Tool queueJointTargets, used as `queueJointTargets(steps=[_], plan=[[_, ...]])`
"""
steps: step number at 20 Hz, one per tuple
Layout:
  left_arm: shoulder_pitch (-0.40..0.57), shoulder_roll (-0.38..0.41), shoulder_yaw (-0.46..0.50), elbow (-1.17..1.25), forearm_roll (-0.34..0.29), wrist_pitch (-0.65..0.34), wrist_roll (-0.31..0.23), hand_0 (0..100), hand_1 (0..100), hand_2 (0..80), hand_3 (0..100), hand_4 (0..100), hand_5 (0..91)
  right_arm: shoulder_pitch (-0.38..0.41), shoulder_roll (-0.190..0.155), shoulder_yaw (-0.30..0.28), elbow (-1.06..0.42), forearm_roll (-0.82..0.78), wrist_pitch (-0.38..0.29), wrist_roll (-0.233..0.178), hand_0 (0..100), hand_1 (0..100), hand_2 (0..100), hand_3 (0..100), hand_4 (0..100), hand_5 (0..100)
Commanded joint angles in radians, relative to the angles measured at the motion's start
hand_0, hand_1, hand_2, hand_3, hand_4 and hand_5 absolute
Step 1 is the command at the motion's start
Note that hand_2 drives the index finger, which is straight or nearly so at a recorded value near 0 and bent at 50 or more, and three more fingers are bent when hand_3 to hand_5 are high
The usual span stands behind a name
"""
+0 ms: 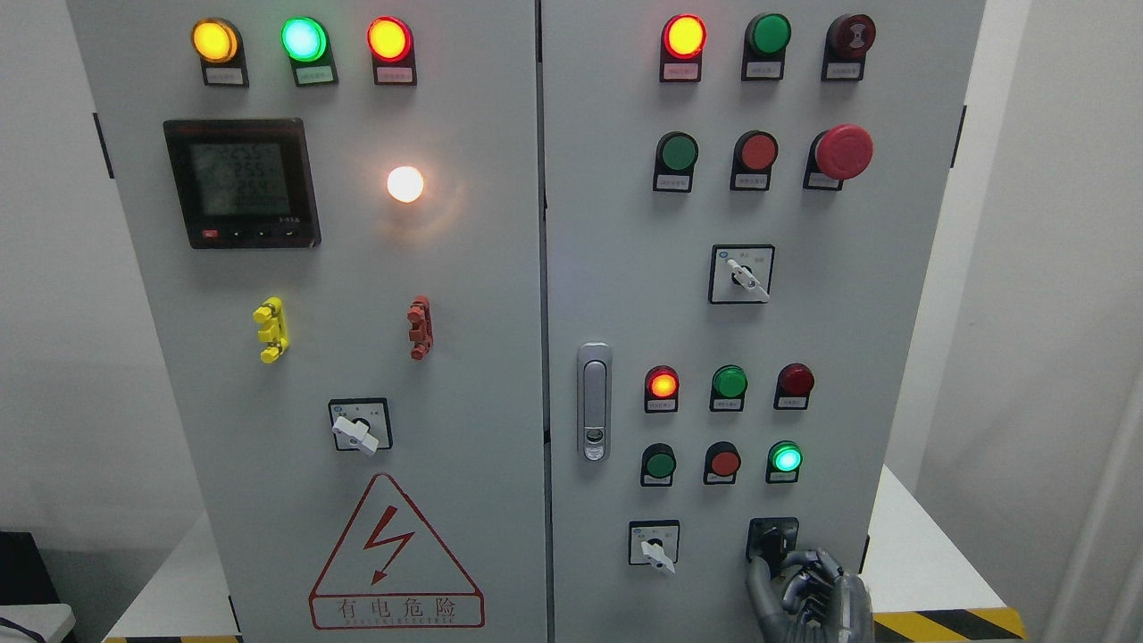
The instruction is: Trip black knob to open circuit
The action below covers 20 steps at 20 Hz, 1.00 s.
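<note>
Low in the lower right of the frame, the black knob point(773, 538) sits on the right cabinet door point(616, 295), and the right hand point(808, 597) has its curled fingers point(761, 576) up against the knob's lower edge, though whether they truly pinch it I cannot tell. It looks a stiff, small, hard selector, likely smooth plastic with a spring detent, best taken across its raised bar and twisted. Readable print: 有电危险 under the red lightning warning triangle point(396, 554) at bottom centre-left; other labels are too small.
</note>
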Motion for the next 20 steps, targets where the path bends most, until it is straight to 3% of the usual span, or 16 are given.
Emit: queueJointTargets(steps=[1,20], plan=[[-0.008,0.0,0.0,0.0,-0.032,0.0,0.001,12,39,0.0,0,0,0.0,-0.001,-0.003,-0.003,0.003,0.012,0.0,-0.001,47,82,62,92,94,97],[-0.008,0.0,0.0,0.0,-0.034,0.0,0.001,12,39,0.0,0,0,0.0,0.0,-0.001,-0.005,0.011,0.016,0.0,-0.003,47,82,61,92,93,97]])
